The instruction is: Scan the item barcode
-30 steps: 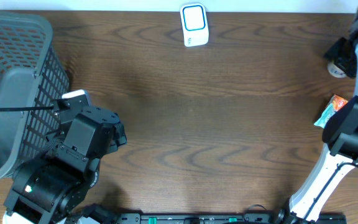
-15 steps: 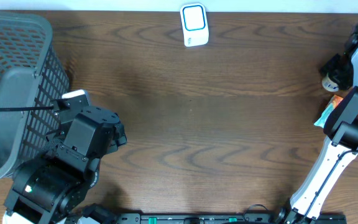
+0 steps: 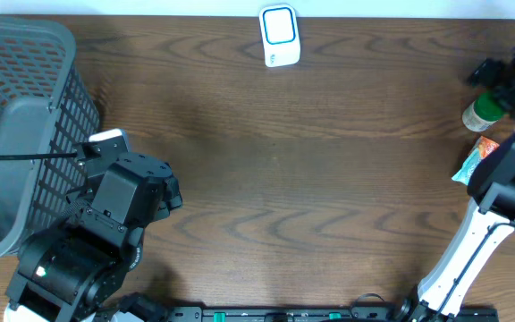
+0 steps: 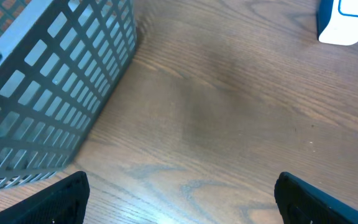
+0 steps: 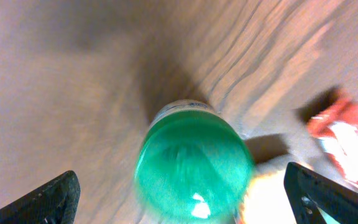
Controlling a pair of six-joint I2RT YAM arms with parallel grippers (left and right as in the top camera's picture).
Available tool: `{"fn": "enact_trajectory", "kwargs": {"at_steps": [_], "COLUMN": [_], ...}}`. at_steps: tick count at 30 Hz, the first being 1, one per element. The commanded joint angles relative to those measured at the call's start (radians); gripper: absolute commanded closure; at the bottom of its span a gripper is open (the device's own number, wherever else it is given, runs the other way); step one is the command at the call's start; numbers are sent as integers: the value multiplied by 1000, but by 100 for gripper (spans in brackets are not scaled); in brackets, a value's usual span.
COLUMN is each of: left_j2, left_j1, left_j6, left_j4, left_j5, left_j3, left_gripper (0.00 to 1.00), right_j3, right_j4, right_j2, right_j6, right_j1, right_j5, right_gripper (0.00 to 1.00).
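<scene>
The item, a bottle with a green cap [image 5: 194,165], stands upright on the wooden table; its barcode does not show. In the overhead view the bottle [image 3: 481,112] is at the far right edge. My right gripper [image 5: 188,202] hovers over it, open, its fingers wide on either side of the cap and not touching. The white scanner with a blue front [image 3: 280,36] stands at the back centre, and the scanner [image 4: 347,22] also shows in the left wrist view. My left gripper [image 4: 185,205] is open over bare wood beside the basket, holding nothing.
A grey mesh basket [image 3: 21,125] fills the left side, its wall [image 4: 55,81] close to my left gripper. An orange-red snack packet [image 3: 474,161] lies just in front of the bottle; the packet [image 5: 350,140] shows in the right wrist view too.
My right gripper has opened wide and let go of the bottle, which now stands free on the table with its green cap up. The left arm has not moved.
</scene>
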Motion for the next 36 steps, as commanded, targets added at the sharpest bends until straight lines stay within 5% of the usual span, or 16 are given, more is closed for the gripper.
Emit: {"fn": "enact_trajectory", "kwargs": {"at_steps": [1, 12, 23, 36], "left_j2": [-1, -1, -1, -1], "left_j1": [4, 4, 4, 4], "left_j6": [6, 6, 6, 6], "left_j4": [-3, -3, -3, -3], "left_j5": [-16, -16, -16, -16], "left_j3": [6, 6, 6, 6], "left_gripper": [4, 5, 5, 5], "right_j3": [54, 54, 54, 51], "right_j4": [-29, -166, -465, -460], "right_j2": [-178, -525, -798, -982], "right_j6": [-8, -143, -132, -306], "right_j1": [10, 97, 99, 104], "right_j5": [-34, -151, -200, -238], "right_gripper": [1, 1, 1, 1]}}
